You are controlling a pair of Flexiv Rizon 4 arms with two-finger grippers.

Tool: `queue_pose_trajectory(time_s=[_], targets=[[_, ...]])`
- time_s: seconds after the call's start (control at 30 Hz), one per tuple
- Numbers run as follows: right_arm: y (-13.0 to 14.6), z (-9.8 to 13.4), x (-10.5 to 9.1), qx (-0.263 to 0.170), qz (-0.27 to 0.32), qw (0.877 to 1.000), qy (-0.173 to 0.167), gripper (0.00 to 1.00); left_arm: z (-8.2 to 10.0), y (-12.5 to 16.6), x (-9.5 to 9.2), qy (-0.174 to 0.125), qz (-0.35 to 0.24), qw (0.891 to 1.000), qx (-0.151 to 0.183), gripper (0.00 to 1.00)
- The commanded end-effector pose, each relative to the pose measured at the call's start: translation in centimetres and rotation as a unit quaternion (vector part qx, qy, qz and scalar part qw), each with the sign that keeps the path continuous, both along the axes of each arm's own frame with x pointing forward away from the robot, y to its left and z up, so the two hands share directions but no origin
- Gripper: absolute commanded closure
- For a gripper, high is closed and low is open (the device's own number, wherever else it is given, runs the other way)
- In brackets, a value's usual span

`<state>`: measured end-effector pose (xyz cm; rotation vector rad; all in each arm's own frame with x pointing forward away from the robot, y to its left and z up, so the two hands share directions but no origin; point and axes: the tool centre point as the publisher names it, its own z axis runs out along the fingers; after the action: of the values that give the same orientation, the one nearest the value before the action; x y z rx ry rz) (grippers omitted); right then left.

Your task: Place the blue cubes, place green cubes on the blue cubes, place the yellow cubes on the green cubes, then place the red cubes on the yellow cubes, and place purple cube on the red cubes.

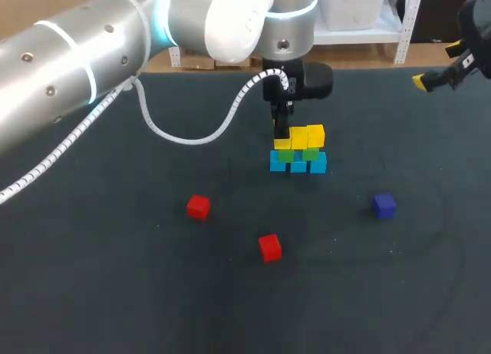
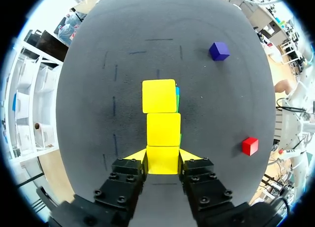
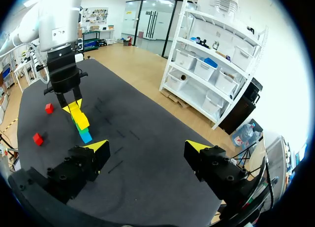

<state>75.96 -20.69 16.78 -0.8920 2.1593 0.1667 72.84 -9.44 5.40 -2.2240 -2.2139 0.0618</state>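
1. My left tool [image 2: 163,157] is clamped on a yellow cube [image 2: 163,164]. Both yellow tips press its sides, at the near end of the stack.
2. That cube lines up with two other yellow cubes [image 2: 163,129] ahead of the fingers. They sit on the green cubes [image 1: 310,154], which rest on the blue cubes [image 1: 298,166] on the tabletop [image 1: 115,277].
3. I judge the yellow layer is being finished and this looks like its last cube. I cannot tell whether it is fully seated on the green beneath.
4. My right tool [image 3: 147,148] hangs well off to the side, with its fingers apart and nothing between them.
5. Two red cubes [image 1: 198,206] lie loose in front of the stack, well apart from it, and the purple cube [image 1: 383,205] sits off to the right.
6. Next, I think, comes a gentle release — fingers spread just enough, then a straight lift so the row isn't nudged. After that, a red cube needs fetching.
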Motion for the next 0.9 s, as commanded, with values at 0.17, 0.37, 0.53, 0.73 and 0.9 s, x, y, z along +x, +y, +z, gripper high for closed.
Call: queue_pose_trajectory(time_s=[0.17, 0.37, 0.53, 0.73, 0.9], targets=[[0.21, 0.05, -0.35, -0.012, -0.020, 1.000, -0.013, 0.00, -0.02, -0.15, 0.18, 0.000, -0.003, 1.000, 0.002, 1.00], [0.21, 0.05, -0.35, -0.012, -0.020, 1.000, -0.013, 0.00, 0.05, -0.22, -0.03, 0.000, -0.006, 1.000, 0.004, 0.50], [0.21, 0.05, -0.35, -0.012, -0.020, 1.000, -0.013, 0.00, 0.27, -0.25, -0.11, 0.004, -0.009, 1.000, 0.004, 0.00], [0.21, 0.05, -0.35, -0.012, -0.020, 1.000, -0.013, 0.00, 0.38, -0.23, -0.12, 0.004, -0.007, 1.000, 0.001, 0.00], [0.21, 0.05, -0.35, -0.012, -0.020, 1.000, -0.013, 0.00, 0.83, 0.10, -0.15, 0.005, 0.001, 1.000, -0.002, 0.00]])
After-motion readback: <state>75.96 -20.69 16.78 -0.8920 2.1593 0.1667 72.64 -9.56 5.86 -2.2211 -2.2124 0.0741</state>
